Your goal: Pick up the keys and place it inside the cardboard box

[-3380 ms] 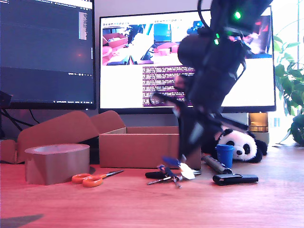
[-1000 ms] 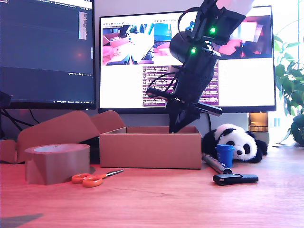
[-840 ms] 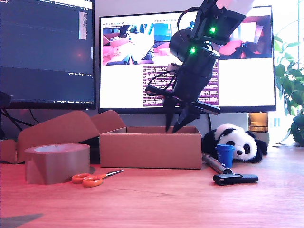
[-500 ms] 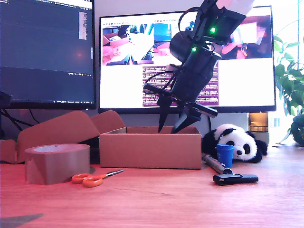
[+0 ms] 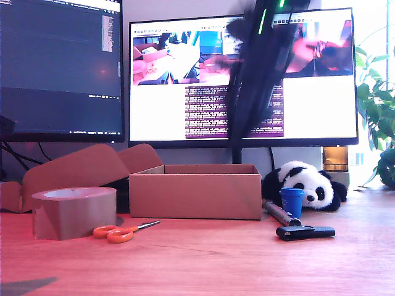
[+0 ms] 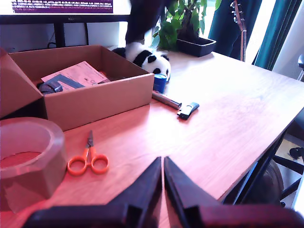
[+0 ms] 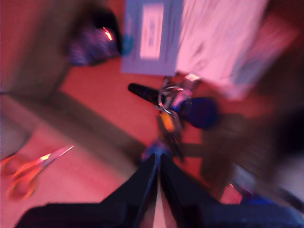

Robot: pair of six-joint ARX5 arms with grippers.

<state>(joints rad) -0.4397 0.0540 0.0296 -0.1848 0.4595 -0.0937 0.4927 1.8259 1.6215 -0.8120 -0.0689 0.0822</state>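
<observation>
Clearly, my second end effector [image 7: 156, 164] is hanging over the cardboard box [image 5: 194, 196] with its tips pressed together and gripping nothing. Just beyond those tips the keys [image 7: 178, 110] are lying on the box floor, blue fob and black-headed key showing, though that view is blurred. My first end effector [image 6: 161, 167] is also pinched together and empty, hovering above the worktop [image 6: 228, 118] near the orange scissors [image 6: 89, 159] and the tape roll [image 6: 26, 159].
</observation>
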